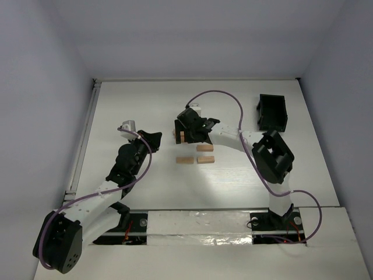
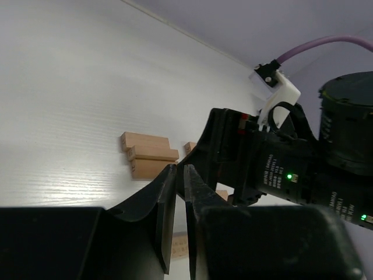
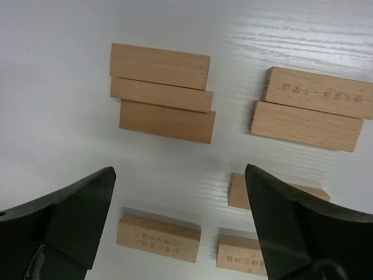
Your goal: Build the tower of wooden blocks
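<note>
Wide-spread right pincer (image 3: 179, 172), wood blocks (image 3: 160, 93) between and beyond its tips, left pincer (image 2: 179, 172) nearly together.

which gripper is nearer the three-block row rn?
Right. The right gripper hovers open just above the three-block row; the left gripper is off to the row's left, clear of it.

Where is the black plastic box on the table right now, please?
In the top view, the black box sits at the far right of the table, just beyond the right arm and right of the wooden blocks.
</note>
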Available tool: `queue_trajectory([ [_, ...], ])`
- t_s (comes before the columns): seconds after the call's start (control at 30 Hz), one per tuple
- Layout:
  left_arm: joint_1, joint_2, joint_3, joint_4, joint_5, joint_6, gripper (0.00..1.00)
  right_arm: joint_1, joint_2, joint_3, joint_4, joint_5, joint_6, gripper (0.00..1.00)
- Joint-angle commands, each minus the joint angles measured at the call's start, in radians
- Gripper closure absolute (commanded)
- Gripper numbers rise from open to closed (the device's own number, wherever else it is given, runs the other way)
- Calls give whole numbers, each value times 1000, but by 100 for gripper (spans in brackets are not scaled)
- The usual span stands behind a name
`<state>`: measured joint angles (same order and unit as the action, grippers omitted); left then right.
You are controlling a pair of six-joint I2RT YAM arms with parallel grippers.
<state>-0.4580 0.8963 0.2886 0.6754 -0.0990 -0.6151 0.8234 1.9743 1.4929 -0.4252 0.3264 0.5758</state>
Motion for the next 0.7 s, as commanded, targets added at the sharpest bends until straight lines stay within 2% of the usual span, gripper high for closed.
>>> queue_trajectory([
  [0.0,4,-11,23,26,-5,-5,91,0,30,78,-23,-1,4,1],
  [0.67,4,44,38,39,27,-9,89,19,210,214,-57,5,13,1],
])
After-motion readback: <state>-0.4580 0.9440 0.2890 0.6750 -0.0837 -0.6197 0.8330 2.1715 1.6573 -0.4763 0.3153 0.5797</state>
